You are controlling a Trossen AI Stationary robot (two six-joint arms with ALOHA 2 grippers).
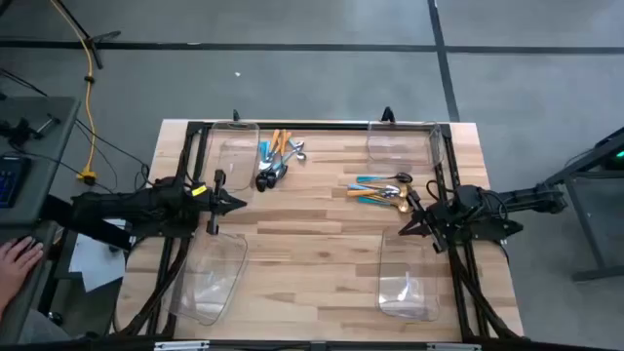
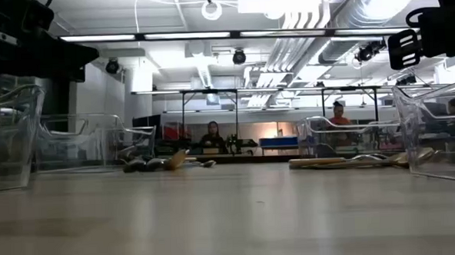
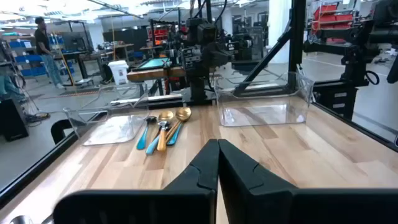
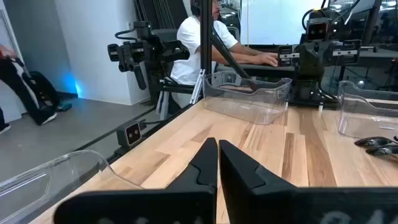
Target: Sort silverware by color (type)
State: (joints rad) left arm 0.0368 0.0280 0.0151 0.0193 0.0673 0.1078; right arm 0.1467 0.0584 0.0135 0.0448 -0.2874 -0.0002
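From the left, the dark left gripper [image 1: 237, 203] hangs empty, fingers pressed together. Orange-handled and black silverware [image 1: 276, 159] lies heaped, pieces overlapping; the teal-and-gold silverware pile [image 1: 383, 190] likewise. The dark right gripper [image 1: 403, 230] is closed, empty.

Four clear plastic bins [image 1: 237, 156] sit near the corners of the wooden table [image 1: 312, 234]; a yellow cable [image 1: 90, 107] trails across the floor far left.
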